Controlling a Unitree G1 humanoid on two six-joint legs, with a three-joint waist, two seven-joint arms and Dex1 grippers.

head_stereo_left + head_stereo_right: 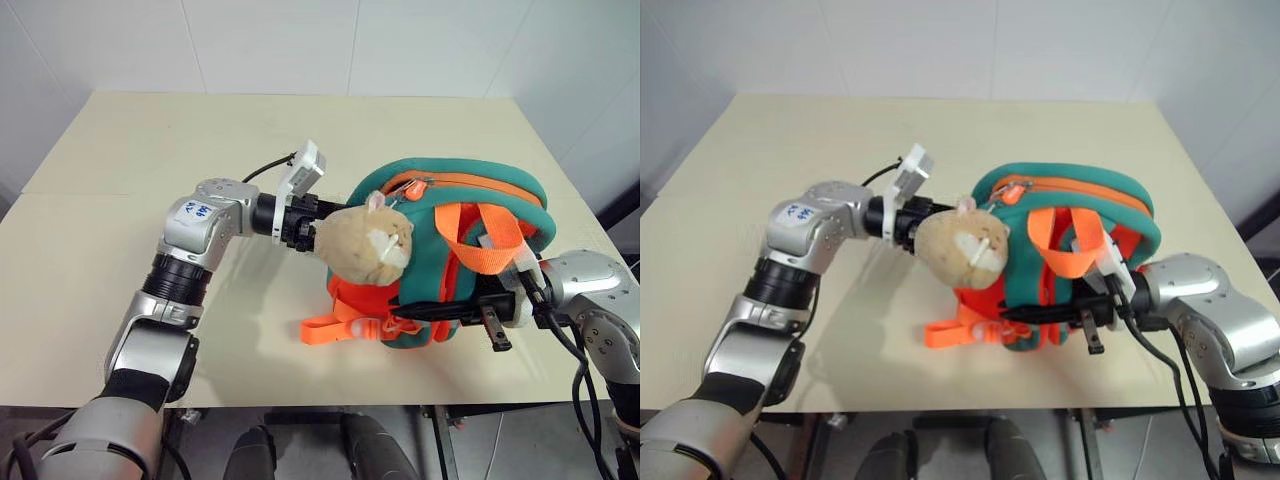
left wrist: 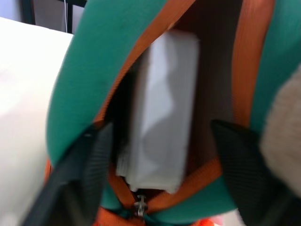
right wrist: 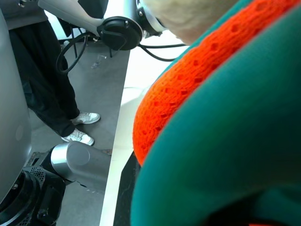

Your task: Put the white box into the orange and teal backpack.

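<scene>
The backpack (image 1: pixel 470 270) is seen standing on the pale table (image 1: pixel 120 150), its teal body and orange straps turned toward the robot, with a tan plush toy (image 1: pixel 368 243) hanging at its left side. In the left wrist view the white box (image 2: pixel 162 113) is shown lying inside the orange-lined opening of the backpack, one end near the zipper pull (image 2: pixel 139 205) (the lettering on it cannot be made out).

The left gripper (image 2: pixel 162 165) is held at the mouth of the opening, behind the plush toy, and its two black fingers (image 2: pixel 94 160) are spread wide on either side of the box; nothing is gripped between them, and whether they touch the box cannot be told.

The right gripper (image 1: pixel 485 305) is pressed against the right side of the backpack, below an orange strap. Its fingers are closed, apparently pinching the fabric at the backpack's edge.

A person's legs and white shoes (image 3: pixel 82 127) are seen on the floor beyond the table.
</scene>
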